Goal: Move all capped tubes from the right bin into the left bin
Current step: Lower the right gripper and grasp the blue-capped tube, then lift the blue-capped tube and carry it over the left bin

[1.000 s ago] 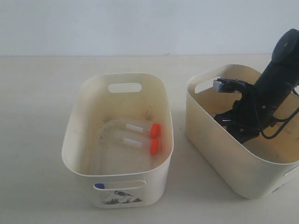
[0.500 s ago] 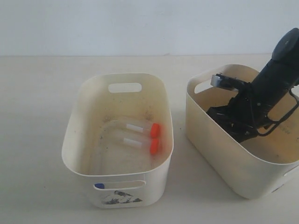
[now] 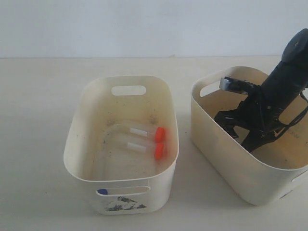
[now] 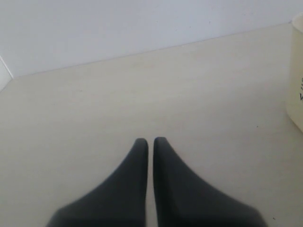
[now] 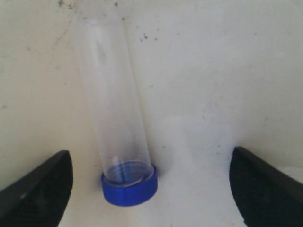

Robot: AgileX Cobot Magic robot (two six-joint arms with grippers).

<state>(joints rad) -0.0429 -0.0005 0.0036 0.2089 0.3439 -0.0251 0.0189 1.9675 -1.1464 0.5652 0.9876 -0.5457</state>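
Observation:
A clear capped tube (image 5: 113, 104) with a dark blue cap (image 5: 129, 187) lies on the floor of the right bin (image 3: 216, 144). My right gripper (image 5: 150, 156) stands open around its cap end, fingers wide apart and touching nothing. In the exterior view that gripper (image 3: 239, 132) is down inside the cream bin, and the bin wall hides the tube. Two orange-capped tubes (image 3: 147, 131) (image 3: 144, 148) lie side by side in the left bin (image 3: 77, 144). My left gripper (image 4: 150, 140) is shut and empty over bare table.
The two bins stand side by side on a pale table with a narrow gap between them. A wall rises behind the table. The left bin's outer wall (image 4: 297, 71) shows at the edge of the left wrist view.
My right gripper has gone from shut to wide open inside the right bin. The two orange-capped tubes and both bins have not moved.

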